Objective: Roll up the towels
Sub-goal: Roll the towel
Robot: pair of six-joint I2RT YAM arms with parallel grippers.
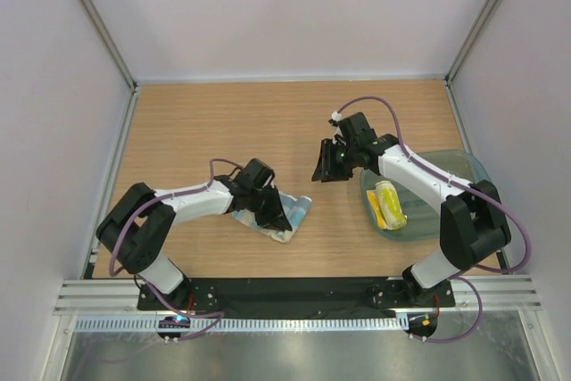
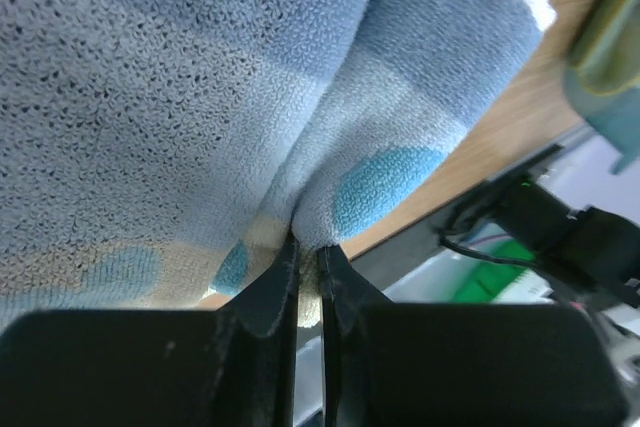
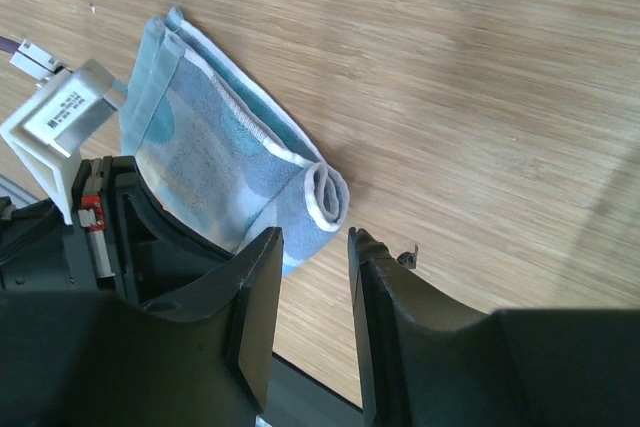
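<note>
My left fingers [image 1: 275, 211] are pinched shut on the light blue towel [image 1: 299, 209]. In my left wrist view a fold of its spotted cloth is caught right between the tips, and the rest of the cloth spreads up and away from them and fills most of that view. The towel lies on the tabletop [image 1: 223, 122] directly beneath these fingers, with part of it showing on either side of them. Seen from my right wrist, it is a folded strip with white edging, and the end nearest my right fingers is curled into a small roll.

My right fingers [image 1: 326, 165] stand apart with nothing between them. They hang above bare wood, to the right of my left fingers and farther from my bases. The blue towel is on their left and nearer my bases, and they do not touch it.

On the right of my right fingers, and a little nearer my bases, sits the clear bluish tub [image 1: 464, 162]. My right forearm crosses over it. The yellow towel [image 1: 390, 205] lies inside it as a narrow bundle, well apart from my left fingers and touched by neither pair. I cannot tell how tightly that bundle is rolled.
</note>
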